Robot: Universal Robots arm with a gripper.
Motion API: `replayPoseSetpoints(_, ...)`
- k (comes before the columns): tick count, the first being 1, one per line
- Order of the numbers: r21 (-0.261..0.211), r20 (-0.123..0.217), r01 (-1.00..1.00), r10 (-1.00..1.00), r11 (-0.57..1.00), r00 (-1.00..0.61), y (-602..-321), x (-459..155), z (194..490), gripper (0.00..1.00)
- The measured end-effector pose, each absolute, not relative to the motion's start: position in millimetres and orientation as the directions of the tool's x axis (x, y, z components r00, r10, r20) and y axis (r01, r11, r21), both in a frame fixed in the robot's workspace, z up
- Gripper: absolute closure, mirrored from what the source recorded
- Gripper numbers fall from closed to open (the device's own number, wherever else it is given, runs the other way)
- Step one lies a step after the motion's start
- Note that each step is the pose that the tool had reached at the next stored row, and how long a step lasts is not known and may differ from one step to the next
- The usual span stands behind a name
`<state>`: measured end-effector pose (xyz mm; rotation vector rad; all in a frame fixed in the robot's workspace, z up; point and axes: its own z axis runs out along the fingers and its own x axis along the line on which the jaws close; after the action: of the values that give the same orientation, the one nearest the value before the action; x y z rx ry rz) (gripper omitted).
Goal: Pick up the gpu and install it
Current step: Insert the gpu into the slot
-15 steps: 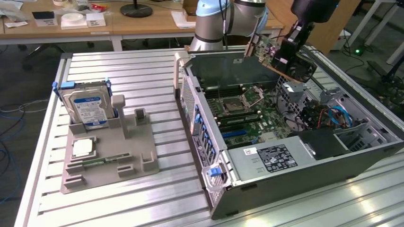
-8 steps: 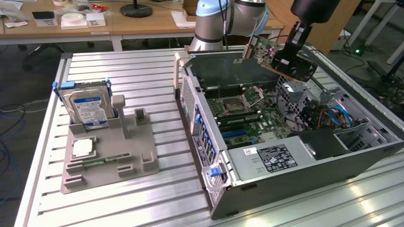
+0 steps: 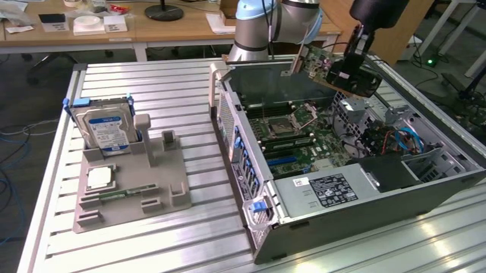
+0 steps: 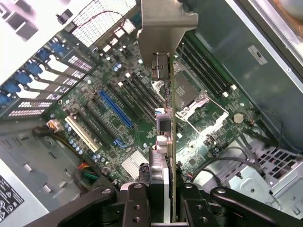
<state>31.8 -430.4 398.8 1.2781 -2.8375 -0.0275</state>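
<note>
One gpu (image 3: 320, 63) hangs in your gripper (image 3: 355, 73), tilted in the air over the open computer case (image 3: 365, 199), at about one o'clock from the motherboard (image 3: 292, 133) in the exterior view. In the wrist view the jaws are closed on the card's near end, one finger on each face. From there the card runs edge-on away from the camera to its metal bracket (image 4: 166, 23), above the board and apart from the blue slot (image 4: 116, 109).

Treat it as light and stiff but fragile, by the look of it: a thin board with small parts and a bulky black cooler on it. A hold by the cooler end, as you have here, seems safer than pressing on components, and twisting would likely harm it.

The case stands on a slatted aluminium table (image 3: 152, 85). At nine o'clock from the case sits a grey fixture (image 3: 163, 182) carrying a hard drive (image 3: 106, 128). Wooden desks (image 3: 174, 28) line the room at twelve o'clock.
</note>
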Motion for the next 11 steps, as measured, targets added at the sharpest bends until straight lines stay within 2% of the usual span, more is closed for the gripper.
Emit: replayPoseSetpoints(11, 0.026, 0.023, -0.827, -0.828, 0.561, -0.561, -430.2, 31.8, 391.9, 0.72)
